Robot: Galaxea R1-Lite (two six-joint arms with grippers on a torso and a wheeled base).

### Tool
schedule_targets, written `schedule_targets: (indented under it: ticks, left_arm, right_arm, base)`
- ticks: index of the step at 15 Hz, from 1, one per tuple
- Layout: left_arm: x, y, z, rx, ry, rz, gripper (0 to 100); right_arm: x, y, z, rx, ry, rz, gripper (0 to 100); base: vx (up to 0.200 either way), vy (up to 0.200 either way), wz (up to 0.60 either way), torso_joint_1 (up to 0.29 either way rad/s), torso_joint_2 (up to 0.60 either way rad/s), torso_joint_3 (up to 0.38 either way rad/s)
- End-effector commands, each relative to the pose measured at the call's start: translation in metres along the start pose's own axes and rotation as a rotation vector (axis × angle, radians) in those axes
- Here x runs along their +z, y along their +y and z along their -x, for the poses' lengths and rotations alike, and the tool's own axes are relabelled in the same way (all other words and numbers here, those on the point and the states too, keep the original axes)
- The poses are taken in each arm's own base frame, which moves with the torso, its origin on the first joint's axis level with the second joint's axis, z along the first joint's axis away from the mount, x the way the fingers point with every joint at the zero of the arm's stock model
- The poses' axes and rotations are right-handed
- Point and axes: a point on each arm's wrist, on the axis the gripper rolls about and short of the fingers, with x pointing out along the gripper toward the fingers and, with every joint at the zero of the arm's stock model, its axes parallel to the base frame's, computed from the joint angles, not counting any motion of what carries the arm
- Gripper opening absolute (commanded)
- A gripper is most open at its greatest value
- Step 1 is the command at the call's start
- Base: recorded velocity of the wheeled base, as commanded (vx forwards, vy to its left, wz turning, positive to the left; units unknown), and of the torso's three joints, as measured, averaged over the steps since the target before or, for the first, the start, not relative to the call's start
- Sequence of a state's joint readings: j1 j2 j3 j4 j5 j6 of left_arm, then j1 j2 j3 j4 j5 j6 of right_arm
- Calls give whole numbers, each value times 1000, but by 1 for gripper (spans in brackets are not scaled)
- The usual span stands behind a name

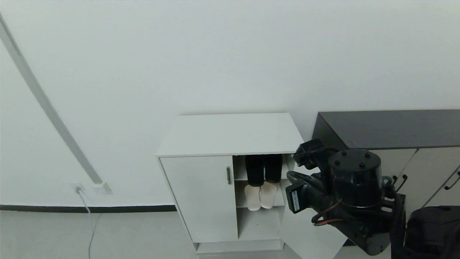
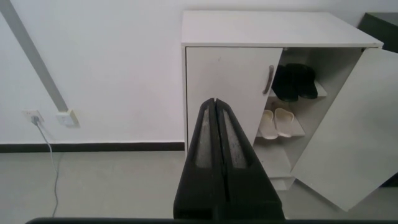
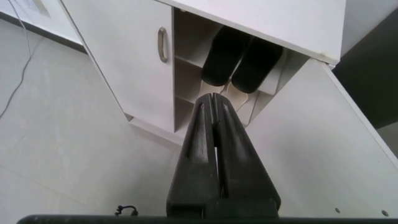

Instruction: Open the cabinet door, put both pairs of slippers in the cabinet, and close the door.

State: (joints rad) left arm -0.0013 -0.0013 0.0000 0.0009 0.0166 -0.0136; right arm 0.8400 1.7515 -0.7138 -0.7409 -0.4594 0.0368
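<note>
Head view: black slippers (image 1: 264, 168) on upper shelf, white slippers (image 1: 260, 196) on shelf beneath, both pairs inside cabinet (image 1: 230, 135). Right door (image 2: 354, 124) swung wide; left door (image 1: 201, 198) closed. Right gripper (image 3: 213, 98) clenched, empty, before open compartment. Left gripper (image 2: 215, 102) clenched, empty, well back. Closing likely next: push outer face near free edge, slow arc, mindful of slipper ends at shelf fronts.

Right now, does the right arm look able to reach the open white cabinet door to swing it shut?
Probably yes: the right gripper, shut, hangs close beside the open white cabinet door with nothing between them; the black slippers and white slippers sit inside on shelves.
</note>
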Motion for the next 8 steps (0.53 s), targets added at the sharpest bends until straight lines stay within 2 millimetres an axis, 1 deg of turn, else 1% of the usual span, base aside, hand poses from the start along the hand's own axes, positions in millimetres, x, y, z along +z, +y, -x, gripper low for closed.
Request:
schedule_targets:
  ticks: [1,4,8]
  left_arm:
    - [0,0,0,0,2,0,0]
    - [0,0,0,0,2,0,0]
    - [0,0,0,-1,2,-1,0]
  right_arm:
    - [0,0,0,1,1,1,0]
    - [-1,-2,-2,-6,4,0,0]
    - [-2,-3,-3,-12,7,0,0]
  base:
    - [0,0,-600,-2,-2,-2]
    - [0,0,-600,17,4,1]
    - [0,0,0,0,0,0]
